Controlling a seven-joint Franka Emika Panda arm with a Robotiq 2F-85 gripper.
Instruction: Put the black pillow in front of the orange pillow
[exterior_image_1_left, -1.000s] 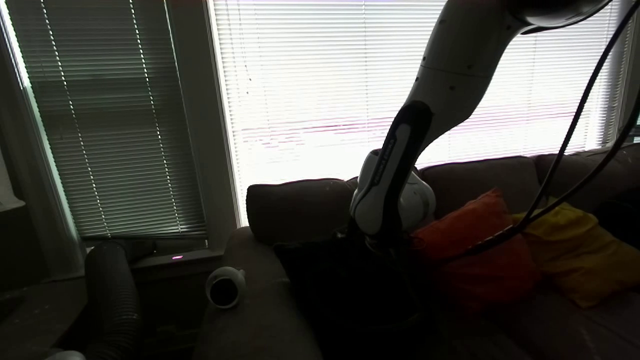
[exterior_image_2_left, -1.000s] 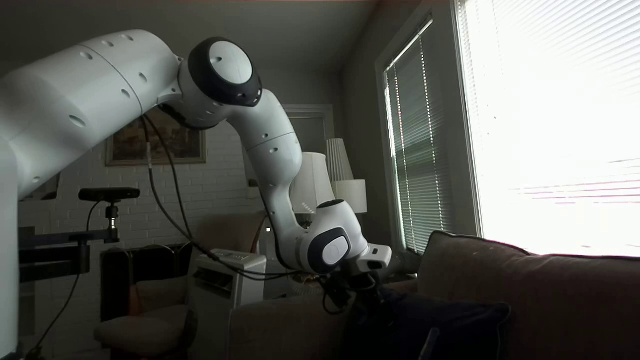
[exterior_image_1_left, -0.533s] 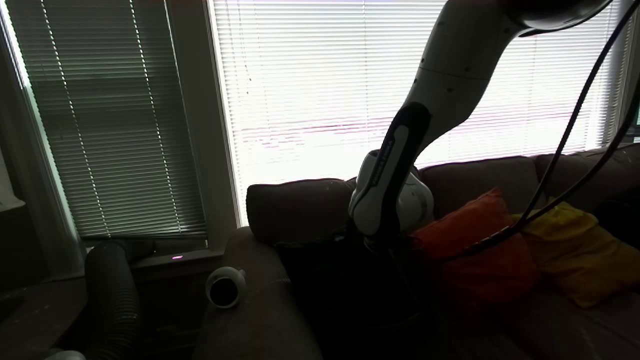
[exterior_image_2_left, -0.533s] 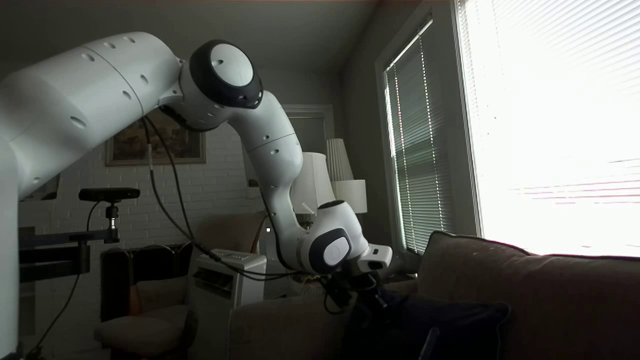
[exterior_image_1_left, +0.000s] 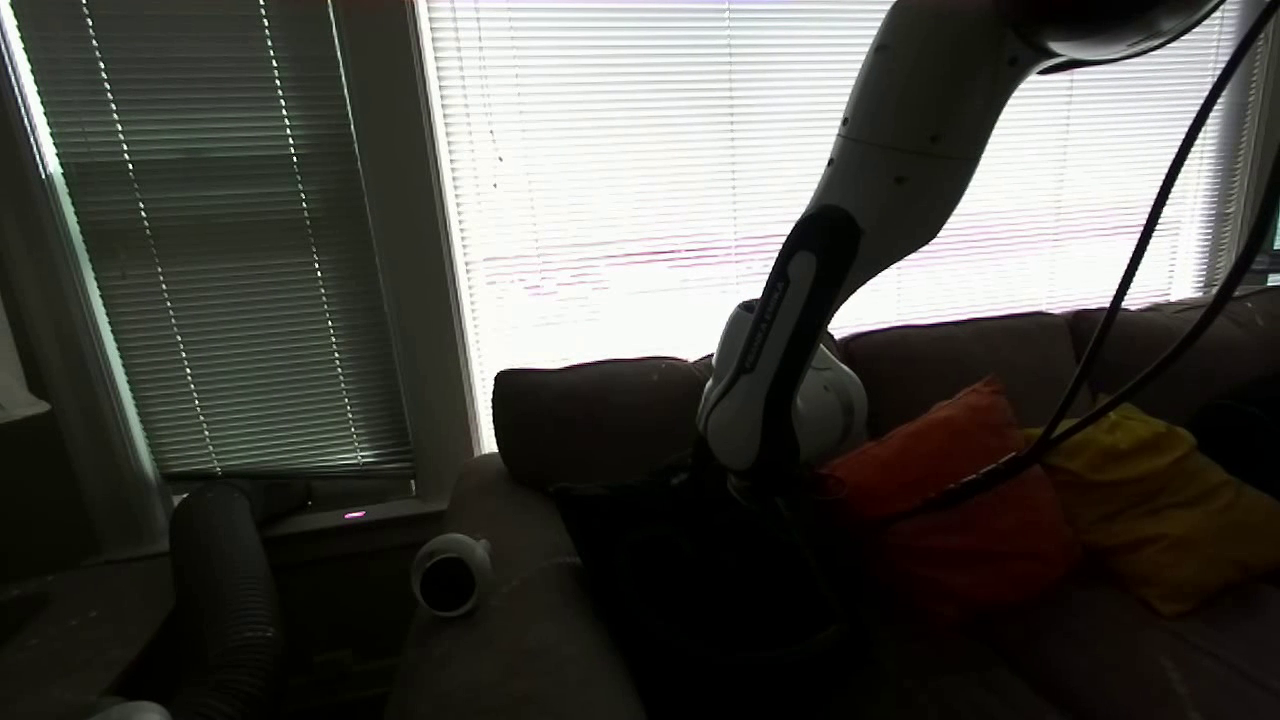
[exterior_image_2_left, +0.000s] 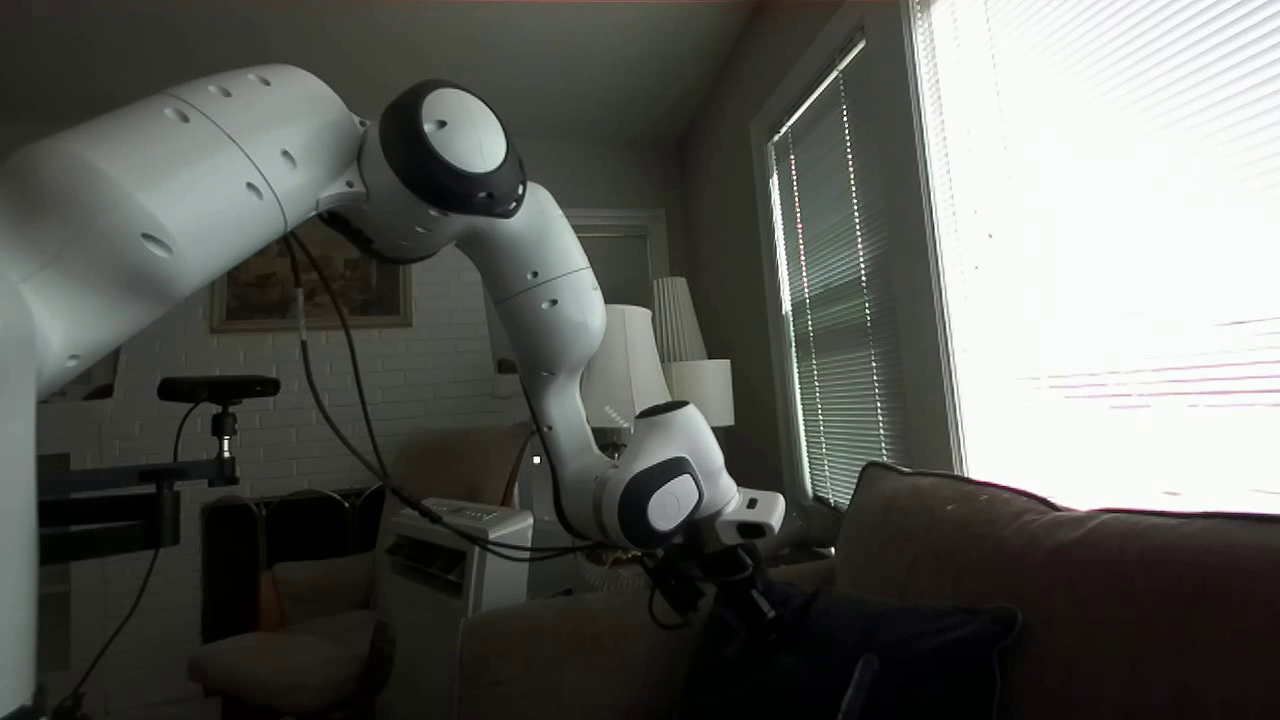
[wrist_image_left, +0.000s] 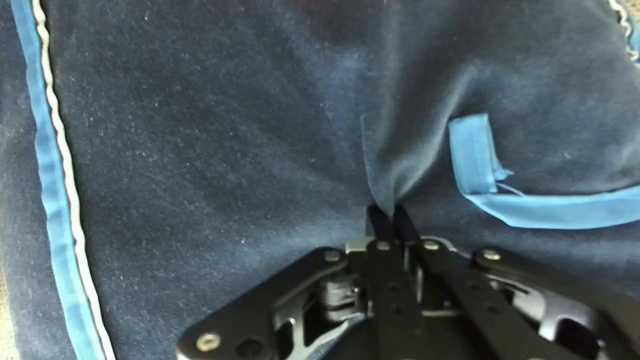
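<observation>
Black pillow (wrist_image_left: 200, 150) lies directly beneath the Robotiq gripper (wrist_image_left: 391, 212) and is in contact with it. In the wrist view both fingers (wrist_image_left: 378, 226) stand nearly together, and a raised fold of the pillow's blue-black face runs in between their tips; the end effector is narrow and holds that fold. Fabric on either side of the pinch spreads out, creased toward the grip. At left in that view, well apart from the fingers, a light-blue strip (wrist_image_left: 47, 200) and a wavy white cord (wrist_image_left: 62, 155) run along the pillow; on the right, nearer the fingers, a second blue strip (wrist_image_left: 560, 210) shows a folded end with loose threads. In an exterior view the pillow occupies the end of the sofa (exterior_image_1_left: 600, 430), between the armrest (exterior_image_1_left: 540, 620) and the orange pillow (exterior_image_1_left: 985, 550), below the Franka Panda arm (exterior_image_1_left: 925, 140). Shadow obscures its edge on that side, so contact with the orange pillow cannot be determined. A black cable (exterior_image_1_left: 965, 489) crosses in front of the orange pillow, and the yellow pillow (exterior_image_1_left: 1150, 490) lies just beyond it. The fingers are too dark to inspect in both exterior views.
</observation>
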